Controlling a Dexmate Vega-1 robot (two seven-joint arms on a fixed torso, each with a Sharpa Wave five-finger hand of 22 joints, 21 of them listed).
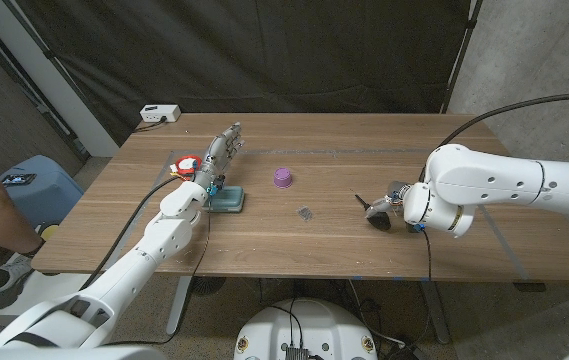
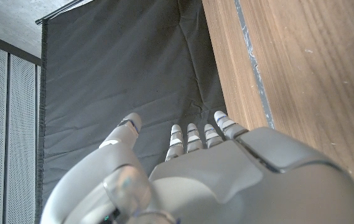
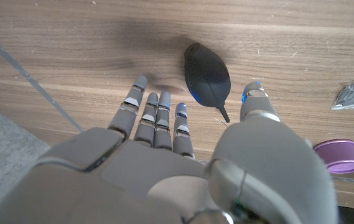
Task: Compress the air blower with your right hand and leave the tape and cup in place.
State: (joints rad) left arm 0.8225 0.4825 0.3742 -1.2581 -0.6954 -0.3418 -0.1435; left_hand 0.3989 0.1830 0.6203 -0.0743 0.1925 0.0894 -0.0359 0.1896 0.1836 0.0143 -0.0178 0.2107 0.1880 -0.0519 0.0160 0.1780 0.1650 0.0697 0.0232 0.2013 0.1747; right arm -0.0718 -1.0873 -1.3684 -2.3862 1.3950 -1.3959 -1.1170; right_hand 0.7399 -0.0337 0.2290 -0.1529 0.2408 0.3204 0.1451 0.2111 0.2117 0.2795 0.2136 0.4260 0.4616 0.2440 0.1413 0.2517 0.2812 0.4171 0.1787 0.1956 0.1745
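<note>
I have my right hand (image 3: 183,168) hanging just over the air blower (image 3: 207,76), fingers spread apart and holding nothing, with the black bulb lying on the wooden table (image 1: 364,150) between the fingers (image 3: 155,118) and the thumb; from the wrist camera I cannot tell whether any fingertip touches it yet, but nothing is wrapped round it. In the head view the blower sits on the right part of the table, just beside my right wrist, its nozzle pointing toward the middle. So by my reckoning the squeeze itself is not yet done: the approach looks finished, and what is left is closing round the bulb and pressing it. The purple cup (image 1: 283,177) stands upright near the table's centre, well apart from the blower, and the tape (image 1: 186,163) with its red and white roll lies on the left side near my left hand (image 1: 220,155), which hangs there with fingers extended, holding nothing. Both look undisturbed. A small dark scrap (image 1: 305,212) lies between cup and blower, and a teal pad (image 1: 229,200) sits by my left forearm.
</note>
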